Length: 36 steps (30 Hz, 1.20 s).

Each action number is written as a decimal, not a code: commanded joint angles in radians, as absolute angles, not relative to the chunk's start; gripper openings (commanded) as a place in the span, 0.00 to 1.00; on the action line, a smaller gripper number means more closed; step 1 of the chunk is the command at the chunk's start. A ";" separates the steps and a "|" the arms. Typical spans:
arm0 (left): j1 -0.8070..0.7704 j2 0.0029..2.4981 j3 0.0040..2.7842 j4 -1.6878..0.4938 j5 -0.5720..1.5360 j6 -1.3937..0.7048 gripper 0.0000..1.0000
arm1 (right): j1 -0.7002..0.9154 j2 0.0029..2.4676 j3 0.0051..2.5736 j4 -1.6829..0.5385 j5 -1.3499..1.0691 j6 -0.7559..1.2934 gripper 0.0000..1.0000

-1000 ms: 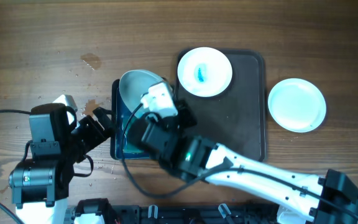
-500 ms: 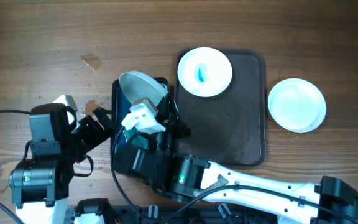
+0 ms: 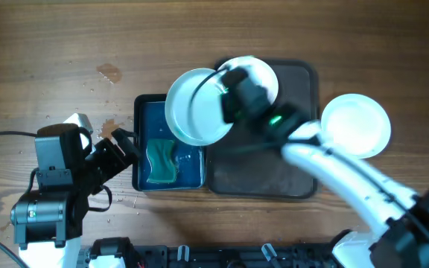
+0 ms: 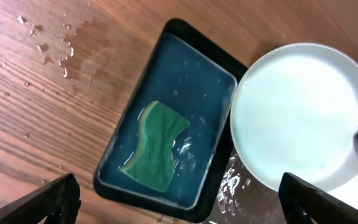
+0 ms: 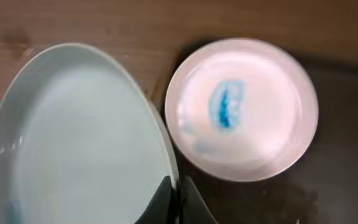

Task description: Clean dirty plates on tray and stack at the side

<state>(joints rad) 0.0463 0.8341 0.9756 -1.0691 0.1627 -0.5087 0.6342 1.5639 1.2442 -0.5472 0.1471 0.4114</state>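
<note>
The right fingers (image 5: 165,202) are pinched narrow on the rim of a round white shallow plate (image 3: 196,108), lifted and tilted, its face looking wiped plain. Just beside it, a second white plate with a blue smear (image 5: 241,106) lies on the large dark brown rectangular tray (image 3: 274,167). Below the held plate sits a blue rectangular basin (image 4: 135,99) holding one green sponge (image 4: 157,146). The left fingers (image 4: 51,202) stand wide, holding nothing. The carry to the stack seems in hand. Next, it likely goes across the tray onto the plain white plate (image 3: 356,125) on the wooden worktop (image 3: 65,45). Three plates, one tray.
</note>
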 commanded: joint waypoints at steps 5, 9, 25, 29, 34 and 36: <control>0.052 0.834 0.989 -1.067 0.175 -0.497 1.00 | -0.158 1.321 1.242 -0.908 -0.298 0.427 0.04; 0.052 0.834 0.989 -1.067 0.175 -0.497 1.00 | -0.474 1.417 1.083 -0.872 -0.148 0.407 0.04; 0.052 0.834 0.989 -1.067 0.175 -0.497 1.00 | 0.166 1.487 1.261 -0.769 -0.149 0.186 0.56; 0.052 0.834 0.989 -1.067 0.175 -0.497 1.00 | 0.206 1.778 1.261 -0.439 -0.020 0.165 0.57; 0.052 0.834 0.989 -1.067 0.175 -0.497 1.00 | 0.188 2.047 1.261 -0.239 -0.101 0.165 0.57; 0.052 0.834 0.989 -1.067 0.175 -0.497 1.00 | 0.187 2.085 1.261 -0.253 -0.102 0.189 0.23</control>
<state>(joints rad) 0.0475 0.8349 0.9756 -1.0702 0.1631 -0.5087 0.1860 2.0483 1.2629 -0.2405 -0.0834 0.1669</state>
